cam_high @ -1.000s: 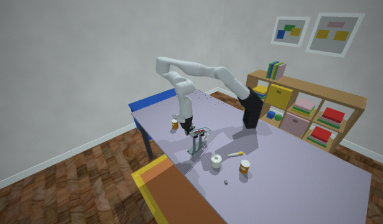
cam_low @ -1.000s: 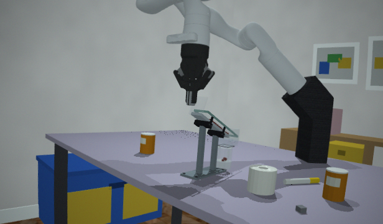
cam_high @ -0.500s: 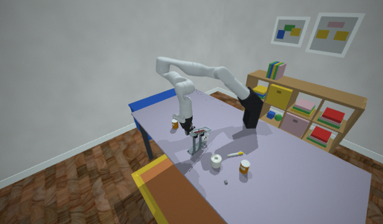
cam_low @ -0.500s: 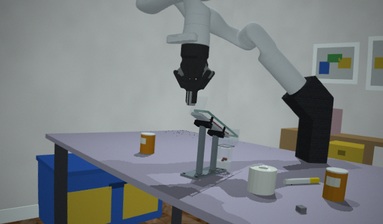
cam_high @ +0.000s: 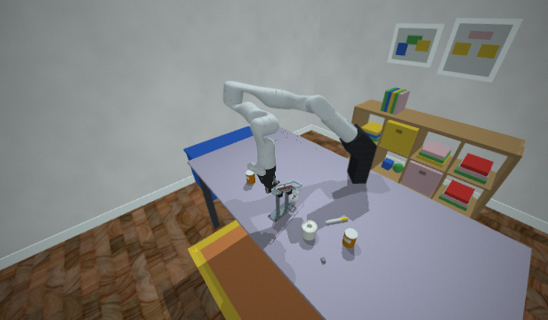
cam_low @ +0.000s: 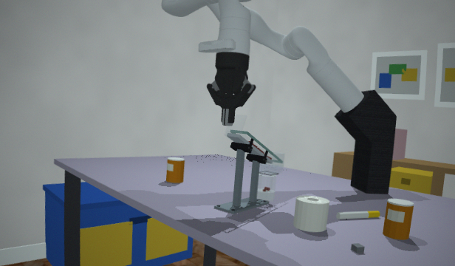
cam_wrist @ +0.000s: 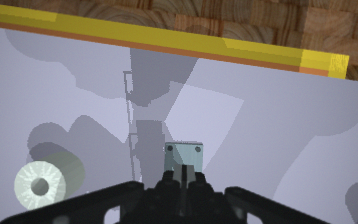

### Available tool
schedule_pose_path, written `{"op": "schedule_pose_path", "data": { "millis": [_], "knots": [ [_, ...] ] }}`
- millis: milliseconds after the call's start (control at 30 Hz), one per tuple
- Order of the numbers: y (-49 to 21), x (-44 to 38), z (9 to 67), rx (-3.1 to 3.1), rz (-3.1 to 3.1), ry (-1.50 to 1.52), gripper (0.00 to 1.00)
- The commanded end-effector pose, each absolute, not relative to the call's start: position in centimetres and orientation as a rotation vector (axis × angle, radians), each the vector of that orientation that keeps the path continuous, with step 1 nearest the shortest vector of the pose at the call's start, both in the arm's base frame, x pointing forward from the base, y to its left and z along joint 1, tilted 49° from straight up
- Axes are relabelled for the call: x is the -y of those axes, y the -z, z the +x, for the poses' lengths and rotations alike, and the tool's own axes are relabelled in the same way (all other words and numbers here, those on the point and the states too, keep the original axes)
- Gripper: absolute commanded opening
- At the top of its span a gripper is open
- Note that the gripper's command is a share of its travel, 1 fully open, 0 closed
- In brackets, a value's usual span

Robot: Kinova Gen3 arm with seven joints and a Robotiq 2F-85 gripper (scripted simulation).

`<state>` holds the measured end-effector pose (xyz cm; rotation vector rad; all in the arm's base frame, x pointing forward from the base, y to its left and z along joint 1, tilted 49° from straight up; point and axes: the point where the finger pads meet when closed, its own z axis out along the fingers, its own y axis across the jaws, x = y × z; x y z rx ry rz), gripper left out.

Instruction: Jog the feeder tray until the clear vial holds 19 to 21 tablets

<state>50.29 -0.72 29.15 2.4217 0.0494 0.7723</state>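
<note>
My gripper (cam_high: 269,191) (cam_low: 227,124) (cam_wrist: 183,178) is shut and empty. In the exterior view its fingertips are just above the upper, left end of the feeder tray, with a small gap visible. The clear tray (cam_low: 236,138) slopes down to the right on a two-post stand (cam_low: 238,181). Red tablets (cam_high: 285,188) lie in a row in the tray. The clear vial (cam_low: 267,182) (cam_high: 294,196) stands upright below the tray's low end, beside the stand. A small clump of red tablets (cam_low: 266,189) shows inside it, too blurred to count. The wrist view hides tray and vial.
A white roll (cam_high: 309,230) (cam_low: 311,214) (cam_wrist: 40,186), a yellow-tipped marker (cam_high: 336,220) (cam_low: 358,215), an orange bottle (cam_high: 350,238) (cam_low: 397,219) and a small grey block (cam_high: 323,260) (cam_low: 357,248) lie to the right. Another orange bottle (cam_high: 250,177) (cam_low: 175,170) stands left of the stand.
</note>
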Motion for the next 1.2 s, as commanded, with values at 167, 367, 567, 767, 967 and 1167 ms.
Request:
{"op": "schedule_pose_path", "data": {
  "millis": [167, 367, 567, 767, 967, 1167],
  "knots": [
    [-27.8, 1.5, 49.2, -0.052, 2.420, -0.771, 0.00],
    [-26.5, 2.2, 48.2, -0.052, 2.420, -0.771, 0.00],
    [-26.6, 2.2, 48.3, -0.052, 2.420, -0.771, 0.00],
    [-28.1, 1.3, 49.4, -0.052, 2.420, -0.771, 0.00],
    [-29.4, 0.6, 50.4, -0.052, 2.420, -0.771, 0.00],
    [-29.4, 0.6, 50.4, -0.052, 2.420, -0.771, 0.00]
  ]
}}
